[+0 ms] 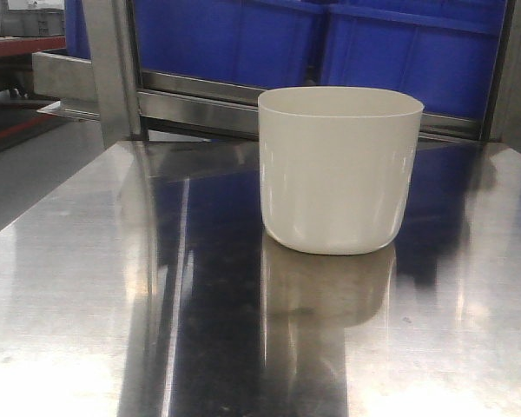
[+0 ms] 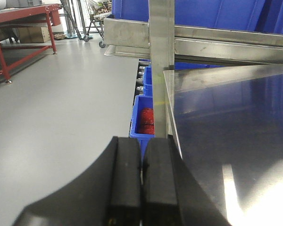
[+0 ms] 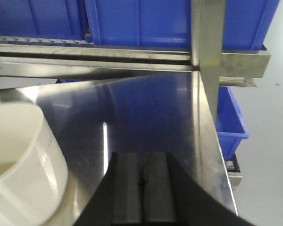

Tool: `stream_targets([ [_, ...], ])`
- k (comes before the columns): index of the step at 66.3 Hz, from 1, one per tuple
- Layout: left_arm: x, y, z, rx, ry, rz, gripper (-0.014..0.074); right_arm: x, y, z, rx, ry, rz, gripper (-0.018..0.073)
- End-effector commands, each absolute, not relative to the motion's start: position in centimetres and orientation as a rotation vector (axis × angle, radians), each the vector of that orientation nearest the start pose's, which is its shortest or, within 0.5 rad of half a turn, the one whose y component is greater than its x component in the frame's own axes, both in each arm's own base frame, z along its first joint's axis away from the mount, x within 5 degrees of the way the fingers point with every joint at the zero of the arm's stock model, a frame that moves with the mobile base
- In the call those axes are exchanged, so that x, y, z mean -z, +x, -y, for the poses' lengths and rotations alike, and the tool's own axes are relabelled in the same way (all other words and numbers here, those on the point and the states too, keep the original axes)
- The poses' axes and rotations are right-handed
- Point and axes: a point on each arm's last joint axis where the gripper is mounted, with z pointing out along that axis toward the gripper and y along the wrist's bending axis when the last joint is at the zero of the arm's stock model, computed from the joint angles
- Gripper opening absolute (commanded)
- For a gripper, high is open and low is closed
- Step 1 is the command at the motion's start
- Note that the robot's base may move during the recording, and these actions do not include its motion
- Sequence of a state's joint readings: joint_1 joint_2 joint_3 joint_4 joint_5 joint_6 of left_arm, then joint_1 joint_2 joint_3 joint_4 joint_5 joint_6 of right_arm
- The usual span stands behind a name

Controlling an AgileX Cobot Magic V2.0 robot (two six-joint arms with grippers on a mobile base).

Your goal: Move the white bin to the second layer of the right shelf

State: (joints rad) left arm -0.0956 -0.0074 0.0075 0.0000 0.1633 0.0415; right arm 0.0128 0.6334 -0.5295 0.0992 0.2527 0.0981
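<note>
- Found the white bin [image 1: 339, 174] standing upright on the steel tabletop [image 1: 87, 330], right of centre in the front view and near the far edge
- Saw nothing inside the bin in the part of its mouth shown by the right wrist view
- Saw the left tool [image 2: 141, 162] clenched tight on nothing, hanging at the tabletop's left edge above the grey floor [image 2: 61, 94], well apart from the bin
- Saw the right tool [image 3: 142, 165] likewise clenched on nothing, low over the tabletop, with the bin's rim just beside it on the left; made out no contact
- Took the rack level behind the tabletop, with small white rollers [image 3: 37, 41] and a flat steel front rail [image 1: 200, 109], as the right shelf second layer [image 3: 85, 63]
- Noted blue crates [image 1: 399, 52] sitting on that level directly behind the bin
- Judged the task at its very start: 0 steps done, bin not gripped, not lifted, not on the shelf
- Reckoned the remainder as opening 1 tool, gripping the bin's wall or rim, lifting it over the rail and setting it on the rollers
- Could not make out any free lane among the crates from these 3 views
</note>
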Motion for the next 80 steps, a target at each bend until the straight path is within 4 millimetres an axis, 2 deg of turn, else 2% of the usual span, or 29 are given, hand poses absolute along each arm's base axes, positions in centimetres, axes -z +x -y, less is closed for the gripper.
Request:
stream_targets([
  [1,-19.2,5.7,0.6,0.049,0.111,-1.591,0.0085,-35.7,15.9,-0.5,-0.192,0.162,-1.808,0.0057],
  [6,-19.2,5.7,0.6,0.049,0.111,-1.591,0.0085,-37.7,18.6,-0.7,-0.213,0.166,-1.921,0.0099],
  [11,-19.2,5.7,0.6,0.049,0.111,-1.591,0.0085,-38.6,21.0,-1.2,-0.227,0.146,-2.046,0.0272],
  [16,-19.2,5.7,0.6,0.049,0.111,-1.591,0.0085,-38.9,23.3,-2.1,-0.246,0.111,-2.151,0.0506],
  [18,-19.2,5.7,0.6,0.049,0.111,-1.591,0.0085,-39.1,24.1,-2.6,-0.257,0.088,-2.189,0.0573],
  [20,-19.2,5.7,0.6,0.049,0.111,-1.591,0.0085,-39.4,24.7,-3.1,-0.267,0.066,-2.212,0.0602],
  [32,-19.2,5.7,0.6,0.049,0.111,-1.591,0.0085,-39.3,28.2,-7.0,-0.326,-0.073,-2.29,0.061],
  [45,-19.2,5.7,0.6,0.049,0.111,-1.591,0.0085,-38.3,31.1,-9.6,-0.351,-0.145,-2.339,0.061],
  [61,-19.2,5.7,0.6,0.049,0.111,-1.591,0.0085,-35.6,33.5,-11.3,-0.344,-0.187,-2.464,0.061],
  [80,-19.2,5.7,0.6,0.049,0.111,-1.591,0.0085,-32.0,35.6,-11.9,-0.323,-0.187,-2.563,0.061],
])
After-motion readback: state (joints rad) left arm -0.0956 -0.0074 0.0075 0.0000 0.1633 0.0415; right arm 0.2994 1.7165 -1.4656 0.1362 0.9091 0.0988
